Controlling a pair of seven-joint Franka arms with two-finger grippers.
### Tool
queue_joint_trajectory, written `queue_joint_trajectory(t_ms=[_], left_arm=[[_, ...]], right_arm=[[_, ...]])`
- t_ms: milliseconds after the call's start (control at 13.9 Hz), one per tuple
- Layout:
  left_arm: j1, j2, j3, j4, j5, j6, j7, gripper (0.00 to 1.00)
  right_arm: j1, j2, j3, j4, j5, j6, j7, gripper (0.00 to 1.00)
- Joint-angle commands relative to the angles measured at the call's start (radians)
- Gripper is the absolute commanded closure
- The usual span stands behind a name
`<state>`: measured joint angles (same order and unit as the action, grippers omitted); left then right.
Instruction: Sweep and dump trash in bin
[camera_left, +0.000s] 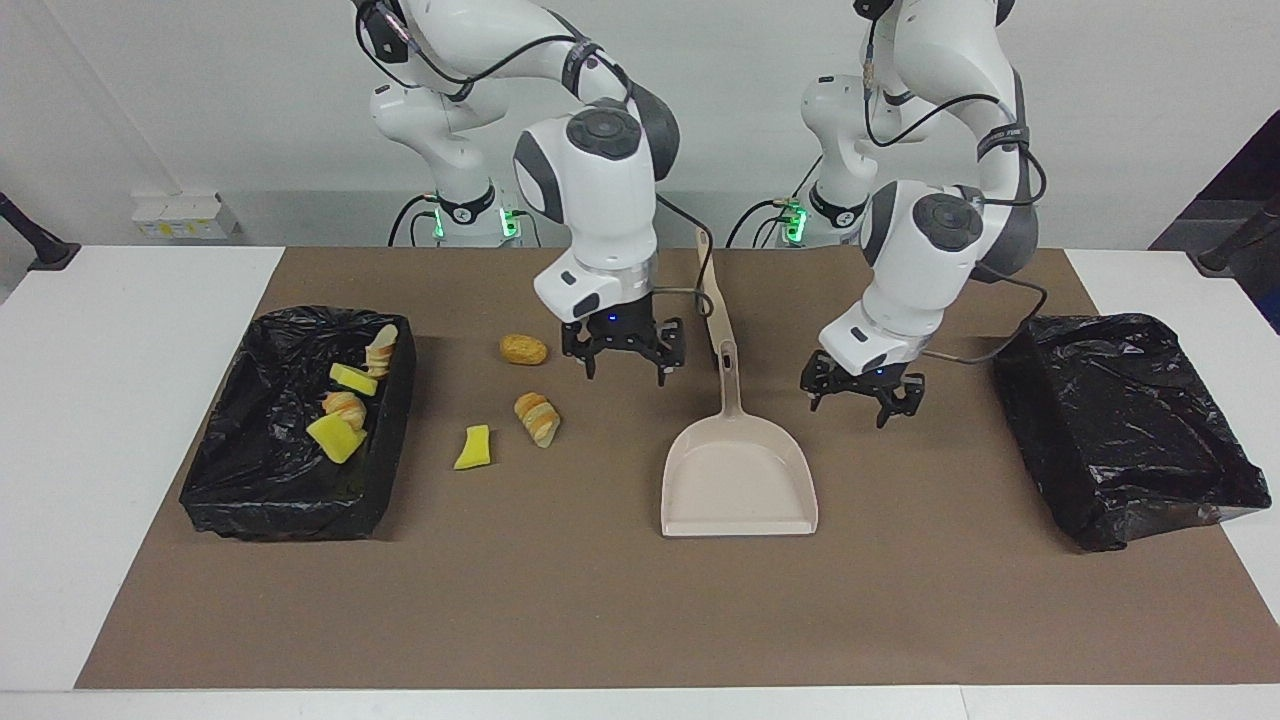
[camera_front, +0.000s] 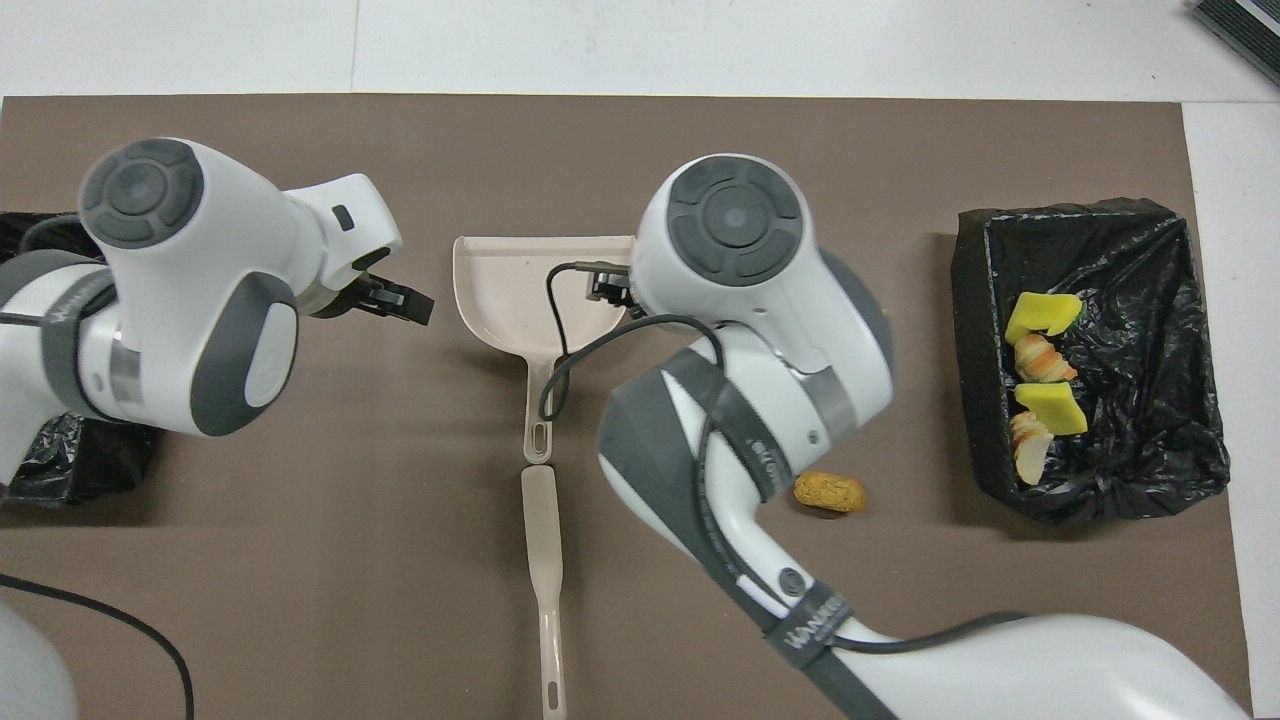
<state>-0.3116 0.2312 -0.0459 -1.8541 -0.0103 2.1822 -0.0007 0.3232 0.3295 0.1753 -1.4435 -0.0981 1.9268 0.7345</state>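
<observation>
Facing view: we are seeing the right gripper (camera_left: 622, 352) hanging open and empty over the mat (camera_left: 600, 600) between the nugget (camera_left: 523, 349) and the dustpan (camera_left: 738, 470). The left gripper (camera_left: 862, 392) is hanging open too, beside the dustpan's scoop. The croissant piece (camera_left: 537, 418) and sponge chunk (camera_left: 473, 447) are lying unswept near the filled bin (camera_left: 398, 400).

Overhead view: we are judging that a re-grasp comes next. The cream sweeper stick (camera_front: 541, 540) is lying end to end with the handle, with bare mat all round.
</observation>
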Motion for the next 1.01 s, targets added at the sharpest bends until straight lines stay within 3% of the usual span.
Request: queue_joint_trajectory(t_ms=[0,359,935], left_arm=[[-0.105,-0.021,0.015,-0.065,0.013,0.045,-0.140,0.00],[-0.259,-0.024,0.015,-0.178,0.013,0.152,-0.346,0.00],[-0.267,-0.041,0.018,-0.177,0.013,0.075,-0.394,0.13]], right_arm=[[-0.059,-0.067,0.010,-0.058,0.017,0.012,-0.020,0.00],[-0.107,-0.098,0.012,-0.057,0.020,-0.037,-0.052,0.00],[-0.102,-0.110,0.013,-0.055,0.021,-0.058,-0.052,0.00]])
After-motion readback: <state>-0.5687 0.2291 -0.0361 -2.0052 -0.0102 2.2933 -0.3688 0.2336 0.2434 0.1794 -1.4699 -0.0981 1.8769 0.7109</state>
